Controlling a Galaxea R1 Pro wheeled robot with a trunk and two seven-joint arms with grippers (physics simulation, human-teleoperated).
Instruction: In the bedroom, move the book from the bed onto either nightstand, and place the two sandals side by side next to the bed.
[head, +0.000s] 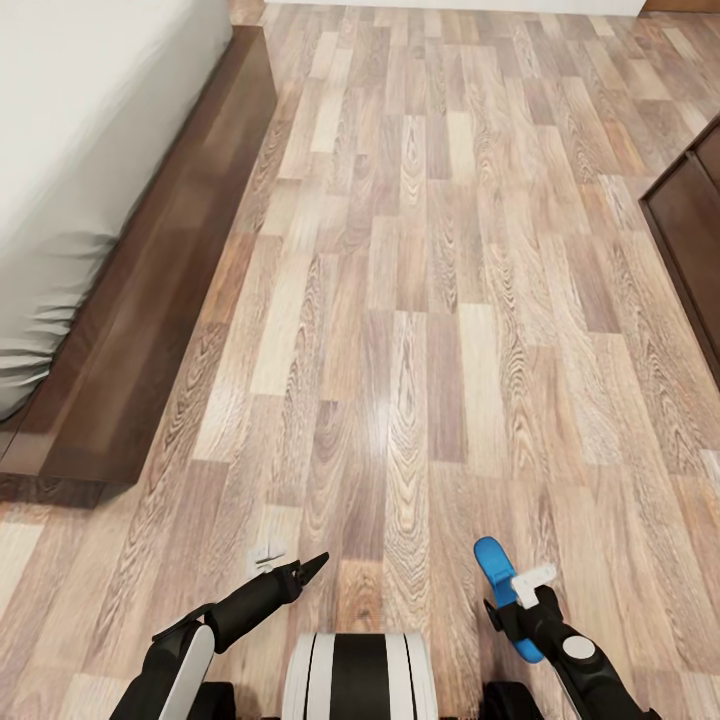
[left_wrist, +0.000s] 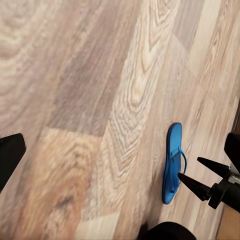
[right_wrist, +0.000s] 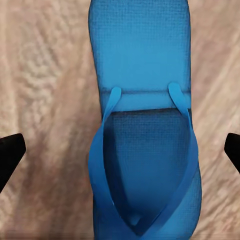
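One bright blue sandal (head: 497, 578) lies flat on the wood floor just ahead of my base, at the lower right of the head view. My right gripper (head: 515, 603) hovers over it, open; in the right wrist view the sandal (right_wrist: 142, 90) spans the space between the spread fingers of the right gripper (right_wrist: 120, 150). The left wrist view takes in the same sandal (left_wrist: 173, 162) with the right gripper (left_wrist: 190, 168) beside its strap. My left gripper (head: 312, 567) is open and empty over bare floor. The bed (head: 170, 300) runs along the left. The book and nightstand are out of view.
The bed's grey mattress (head: 90, 150) is set back from the edge of its dark frame, whose corner sits near my left arm. A dark brown wooden cabinet (head: 690, 230) stands at the right edge. Wood-plank floor (head: 430, 300) stretches ahead between them.
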